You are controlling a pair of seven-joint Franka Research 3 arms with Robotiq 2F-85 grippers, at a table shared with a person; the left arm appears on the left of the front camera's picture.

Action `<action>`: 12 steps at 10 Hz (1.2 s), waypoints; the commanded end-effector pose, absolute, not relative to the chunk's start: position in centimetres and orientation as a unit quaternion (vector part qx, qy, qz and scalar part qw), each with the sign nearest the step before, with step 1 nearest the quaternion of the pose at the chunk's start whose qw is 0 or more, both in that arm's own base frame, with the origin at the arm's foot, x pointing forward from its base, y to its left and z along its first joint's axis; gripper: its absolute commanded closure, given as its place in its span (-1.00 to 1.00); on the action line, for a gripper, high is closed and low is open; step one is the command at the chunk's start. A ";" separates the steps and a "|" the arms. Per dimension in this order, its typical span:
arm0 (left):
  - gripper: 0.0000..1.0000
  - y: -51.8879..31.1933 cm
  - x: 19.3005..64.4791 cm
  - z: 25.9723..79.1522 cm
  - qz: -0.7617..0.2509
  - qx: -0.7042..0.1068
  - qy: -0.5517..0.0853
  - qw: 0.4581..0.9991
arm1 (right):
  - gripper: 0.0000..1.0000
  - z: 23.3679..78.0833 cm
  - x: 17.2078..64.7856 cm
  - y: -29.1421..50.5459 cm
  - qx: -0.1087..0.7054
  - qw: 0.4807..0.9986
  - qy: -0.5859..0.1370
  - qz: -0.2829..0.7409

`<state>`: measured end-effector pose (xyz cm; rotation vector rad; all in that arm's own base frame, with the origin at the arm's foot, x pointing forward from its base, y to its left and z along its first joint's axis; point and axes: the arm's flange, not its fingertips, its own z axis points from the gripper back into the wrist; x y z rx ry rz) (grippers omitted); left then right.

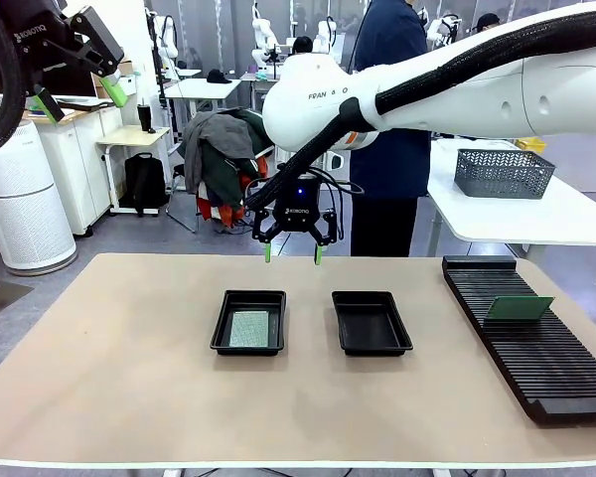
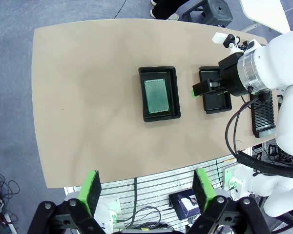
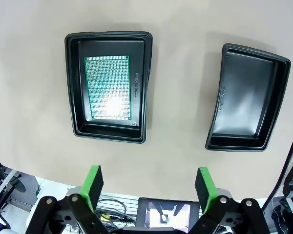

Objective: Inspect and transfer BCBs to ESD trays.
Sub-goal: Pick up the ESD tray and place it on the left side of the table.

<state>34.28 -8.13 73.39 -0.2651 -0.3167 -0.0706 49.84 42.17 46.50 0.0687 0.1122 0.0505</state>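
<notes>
Two black ESD trays lie side by side at the table's middle. The left tray [image 1: 248, 295] [image 2: 159, 117] [image 3: 107, 134] holds one green BCB [image 1: 249, 329] [image 2: 156, 95] [image 3: 107, 87] lying flat on its floor. The right tray [image 1: 372, 323] [image 3: 246, 97] is empty. A second BCB [image 1: 519, 308] leans in the slotted rack on the right. My right gripper [image 1: 292, 254] [image 3: 149, 187] hangs open above the far edge of the table, behind the gap between the trays. My left gripper [image 1: 82, 97] [image 2: 147, 192] stands open, high at the far left, holding nothing.
A long black ribbed rack [image 1: 526, 343] [image 2: 263, 114] runs along the table's right side. A person in dark clothes [image 1: 389, 149] stands behind the table. A grey mesh basket [image 1: 504, 171] sits on a white table at the back right. The near and left parts of the tabletop are bare.
</notes>
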 end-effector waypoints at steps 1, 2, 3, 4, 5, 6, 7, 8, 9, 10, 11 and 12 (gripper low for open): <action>-1.00 -8.1 34.3 73.3 -0.034 -0.132 -0.156 0.978 | -1.00 46.5 49.6 42.2 0.035 0.997 0.058 0.027; -1.00 -8.1 34.3 73.3 -0.034 -0.132 -0.156 0.978 | -1.00 46.5 49.6 42.2 0.035 0.997 0.058 0.027; -1.00 -8.1 34.3 73.4 -0.035 -0.132 -0.157 0.978 | -1.00 46.5 49.6 42.2 0.035 0.997 0.058 0.027; -1.00 -8.8 34.8 72.2 -0.031 -0.134 -0.147 0.979 | -1.00 46.5 49.8 42.2 0.034 0.998 0.056 0.025; -1.00 -9.2 35.3 71.4 -0.021 -0.136 -0.142 0.980 | -1.00 47.1 49.1 41.1 0.054 0.997 0.050 0.021; -1.00 -9.8 35.7 70.3 -0.016 -0.134 -0.141 0.981 | -1.00 47.7 48.4 39.8 0.066 0.997 0.042 0.015; -1.00 -10.4 36.4 69.0 -0.014 -0.136 -0.135 0.981 | -1.00 48.3 47.8 38.5 0.082 0.996 0.031 0.011; -1.00 -11.3 37.3 67.4 -0.010 -0.134 -0.124 0.983 | -1.00 48.8 47.1 36.9 0.101 0.995 0.021 0.004; -1.00 -12.2 38.0 66.1 -0.007 -0.130 -0.114 0.985 | -1.00 49.1 46.6 35.4 0.119 0.993 0.017 0.000; -1.00 -13.0 38.8 64.8 -0.001 -0.125 -0.109 0.986 | -1.00 49.4 46.2 33.9 0.138 0.990 0.012 -0.004; -1.00 -14.1 39.6 63.3 -0.002 -0.130 -0.103 0.986 | -1.00 49.6 45.8 32.5 0.162 0.987 0.008 -0.005; -1.00 -15.4 40.6 61.2 -0.011 -0.136 -0.086 0.987 | -1.00 49.5 45.3 31.0 0.186 0.982 0.006 -0.007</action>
